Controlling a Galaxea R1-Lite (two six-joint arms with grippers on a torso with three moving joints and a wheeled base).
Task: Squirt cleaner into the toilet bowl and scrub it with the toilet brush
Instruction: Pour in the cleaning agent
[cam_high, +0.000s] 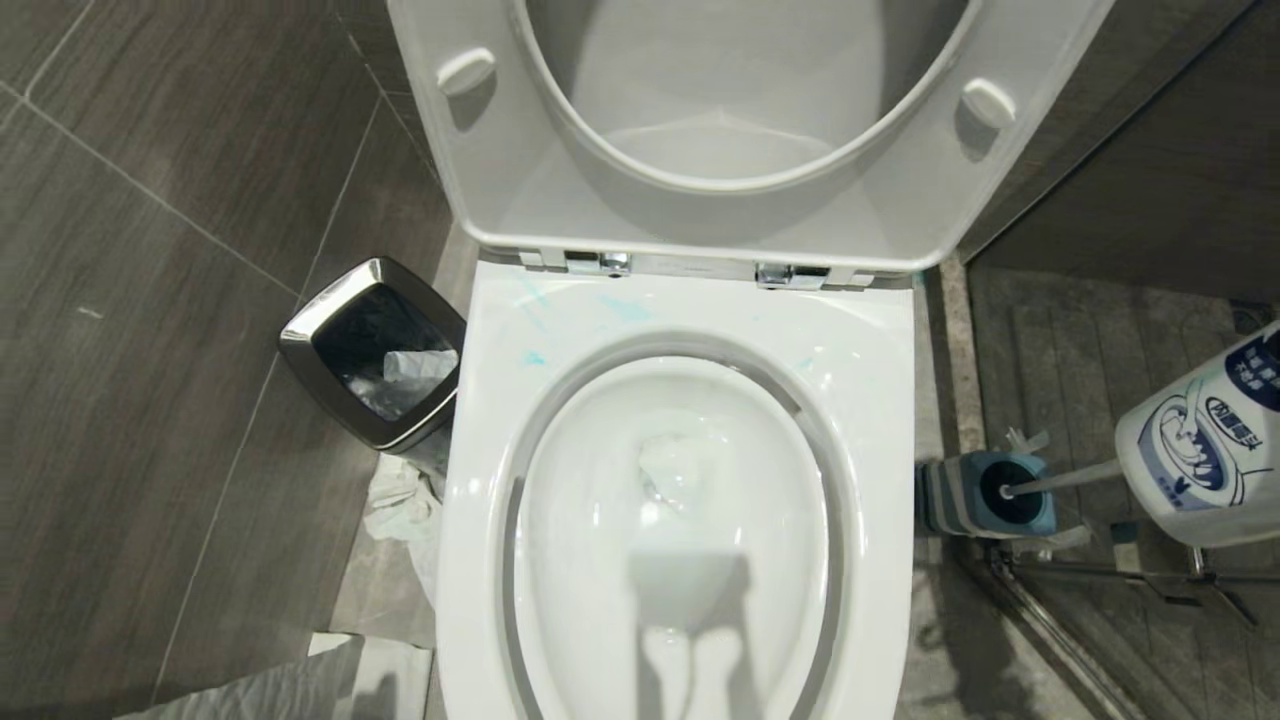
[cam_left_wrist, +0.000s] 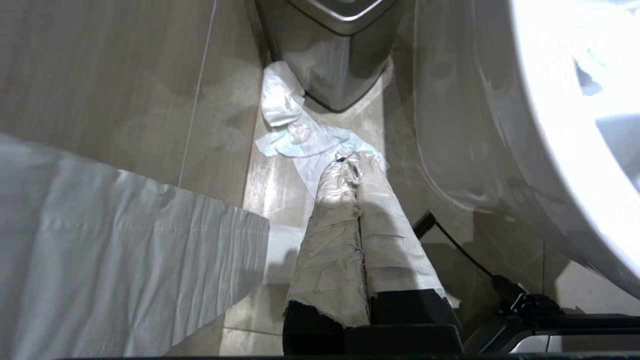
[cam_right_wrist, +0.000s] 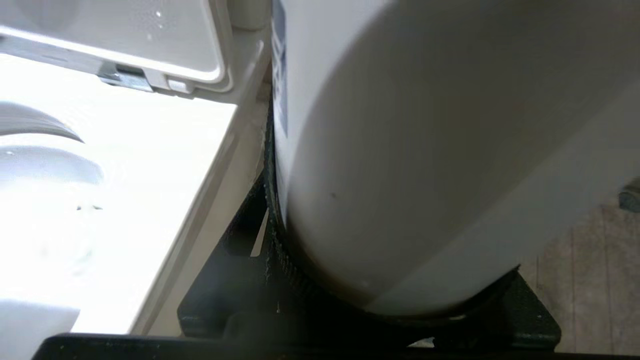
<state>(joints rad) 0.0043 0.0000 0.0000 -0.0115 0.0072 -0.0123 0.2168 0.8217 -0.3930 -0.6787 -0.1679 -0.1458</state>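
The white toilet bowl (cam_high: 480, 450) stands open in the head view, seat and lid (cam_high: 520, 190) raised. Thin turquoise smears of cleaner (cam_high: 625, 308) mark the rim's back. A wad of paper (cam_high: 680, 470) lies in the basin. The toilet brush (cam_high: 1065, 478) stands in its blue-and-grey holder (cam_high: 985, 495) on the floor to the right. A white cleaner bottle with a blue label (cam_high: 1205, 440) hangs above the holder. My right gripper (cam_right_wrist: 390, 310) is shut on that bottle (cam_right_wrist: 425, 150), beside the bowl's rim (cam_right_wrist: 150, 175). My left gripper (cam_left_wrist: 350, 165), its fingers wrapped in white, hangs shut and empty near the floor.
A steel bin with a black liner (cam_high: 375, 350) stands left of the toilet, with crumpled tissue (cam_high: 400, 505) on the floor beside it. A white sheet (cam_high: 300, 685) lies at the front left. A steel shower-door rail (cam_high: 1100, 575) runs along the floor on the right.
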